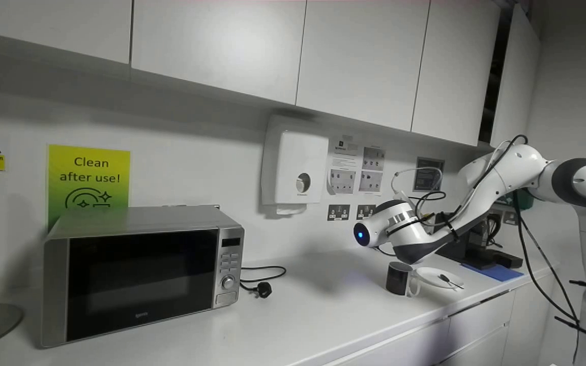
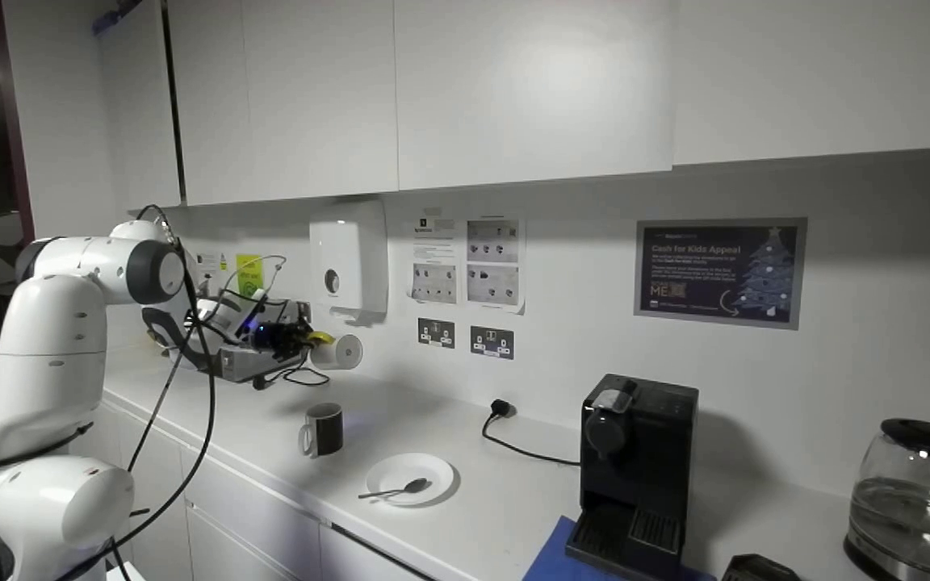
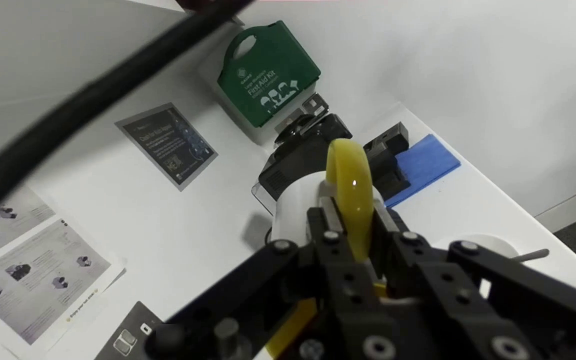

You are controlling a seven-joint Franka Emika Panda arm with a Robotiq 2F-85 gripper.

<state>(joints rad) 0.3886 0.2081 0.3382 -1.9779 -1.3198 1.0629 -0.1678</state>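
I have the hand (image 3: pixel 355 220) closed on the yellow handle (image 3: pixel 352 180) of a white mug (image 3: pixel 293 210), the fingers (image 3: pixel 316 226) either side of the loop, close to the middle of the wrist view. In an exterior view the mug (image 2: pixel 345 353) shows a little left of the frame's centre, lying on its side in the air with a round end, probably its base, turned toward the right edge, and it looks raised off the surface (image 2: pixel 497 500). I can't see into it. I'd treat it as glazed ceramic: hard, stiff, no great weight, slick on the outside and apt to chip if it knocks the dark mug (image 2: pixel 328 432) or the plate (image 2: pixel 416 466), both lower in that frame. The handle seems the right place to hold, since it is narrow enough to pinch from both sides, whereas the body is broad, round and smooth. The drawback is that the body's weight sits off to one side of the pinch, so I'd expect it to want to twist on that curved, shiny loop. I'd favour a hold well onto the straighter outer run of the handle, finger pads flat against its sides
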